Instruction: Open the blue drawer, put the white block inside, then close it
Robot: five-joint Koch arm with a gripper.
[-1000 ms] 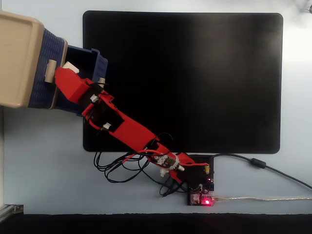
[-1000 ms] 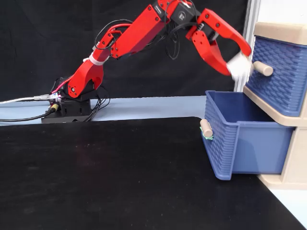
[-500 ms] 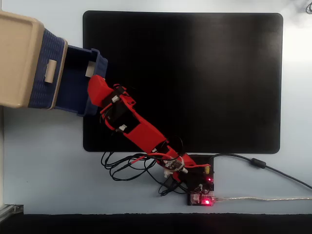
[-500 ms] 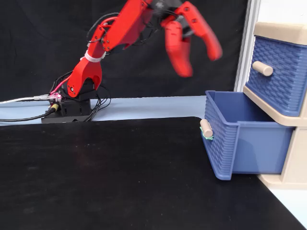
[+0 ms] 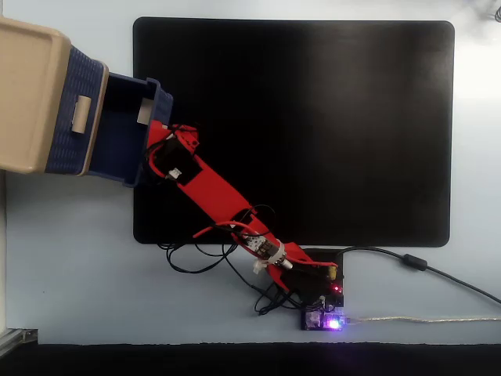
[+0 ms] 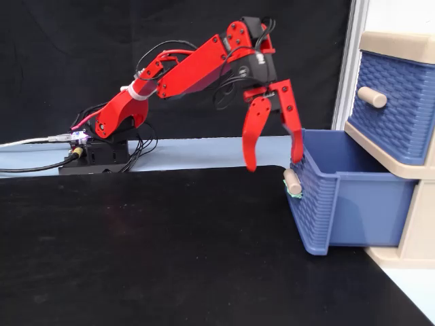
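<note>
The blue drawer (image 5: 117, 166) (image 6: 346, 204), the bottom one of the beige unit (image 5: 27, 94) (image 6: 421, 248), is pulled out over the mat's edge. Its beige handle (image 6: 292, 182) sits on the front. Inside, against the front wall, lies a small pale piece (image 5: 145, 110) that looks like the white block. The drawer wall hides it in the side-on fixed view. My red gripper (image 6: 273, 161) (image 5: 159, 149) hangs open at the drawer front, empty. One finger (image 6: 249, 139) is out over the mat and the other (image 6: 295, 129) is at the front rim, just above the handle.
The upper blue drawer (image 5: 66, 110) (image 6: 391, 102) is closed, its handle (image 5: 81, 112) (image 6: 372, 97) facing out. A black mat (image 5: 313, 125) (image 6: 170, 251) covers the table. The controller board (image 5: 325, 313) (image 6: 88, 146) and cables sit by the arm's base.
</note>
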